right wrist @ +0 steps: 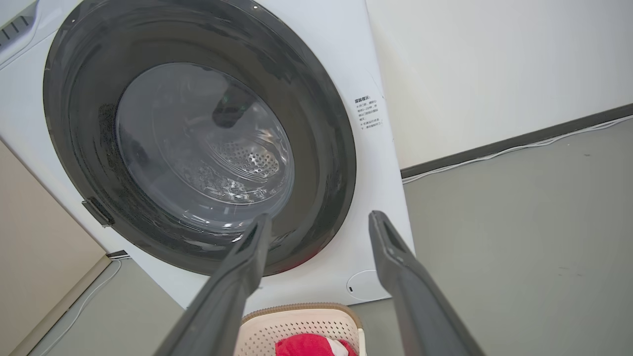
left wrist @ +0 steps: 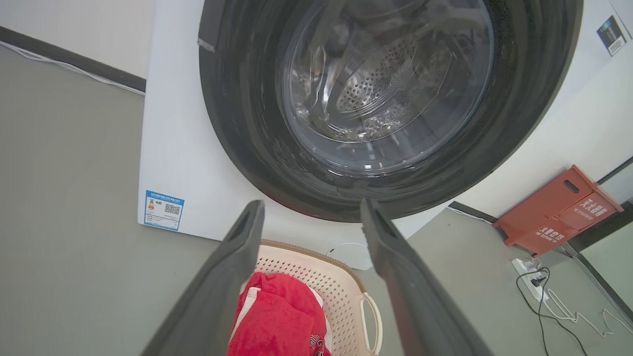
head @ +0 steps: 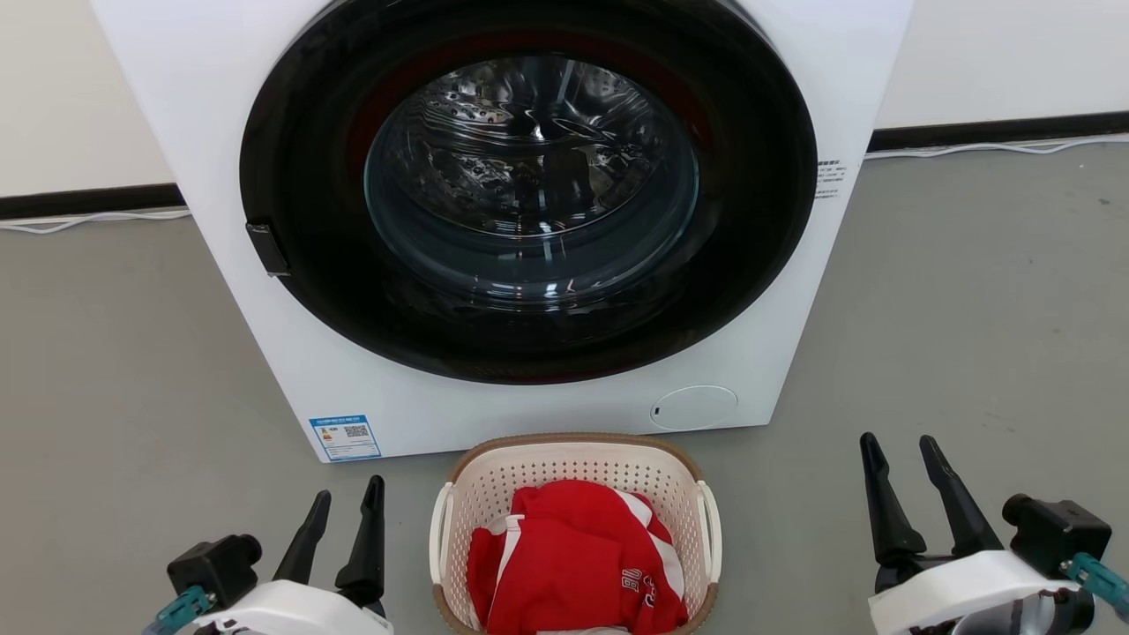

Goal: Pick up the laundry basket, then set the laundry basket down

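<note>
Left pincer [head: 349,489] and right pincer [head: 898,441] gape empty, basket [head: 573,459] between them; ahead of the left, a blue QR label [head: 346,437], print unreadable.

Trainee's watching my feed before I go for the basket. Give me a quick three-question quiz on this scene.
1. True or false: the left gripper and right gripper are both open and apart from the laundry basket.
2. What lies in the basket? A) a red garment B) a blue towel C) nothing
3. Fill in: the basket stands on the floor in front of the ____.
Key: 1 true; 2 A; 3 washer.
</note>
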Controlling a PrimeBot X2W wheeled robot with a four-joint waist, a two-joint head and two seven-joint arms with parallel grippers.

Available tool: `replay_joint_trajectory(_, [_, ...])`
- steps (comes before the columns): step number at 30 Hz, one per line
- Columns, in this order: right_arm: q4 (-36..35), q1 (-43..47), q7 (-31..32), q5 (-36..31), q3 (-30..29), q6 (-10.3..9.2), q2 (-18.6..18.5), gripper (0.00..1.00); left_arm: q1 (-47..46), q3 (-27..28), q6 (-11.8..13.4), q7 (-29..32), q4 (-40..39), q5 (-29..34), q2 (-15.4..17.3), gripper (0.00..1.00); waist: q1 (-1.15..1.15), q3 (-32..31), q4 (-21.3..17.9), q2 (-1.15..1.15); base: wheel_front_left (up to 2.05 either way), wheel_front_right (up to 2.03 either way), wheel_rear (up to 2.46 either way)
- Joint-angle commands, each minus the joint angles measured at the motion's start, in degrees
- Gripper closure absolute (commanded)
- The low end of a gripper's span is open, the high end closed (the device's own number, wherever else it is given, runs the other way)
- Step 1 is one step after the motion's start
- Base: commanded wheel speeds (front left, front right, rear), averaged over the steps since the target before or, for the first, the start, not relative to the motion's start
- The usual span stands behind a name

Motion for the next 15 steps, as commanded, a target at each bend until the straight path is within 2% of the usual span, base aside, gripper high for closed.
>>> replay_joint_trajectory(1, [-1.8,-0.1,-1.2,-2.4,1.2,0.33,-0.9,0.0,-0.8,1.1,-0.3,-1.0,-1.4,2.4,0.7,0.0,0.0,0.0,0.0,0.0,0.0,0.0,0.0])
replay_joint_trajectory(15, [-1.9,0.3,-3.4,-11.4,1.5,0.38,-1.3,0.0,-0.7,0.4,-0.4,-3.2,-0.9,10.2,0.9,0.0,0.0,0.0,-0.4,0.0,0.0,0.0,0.0])
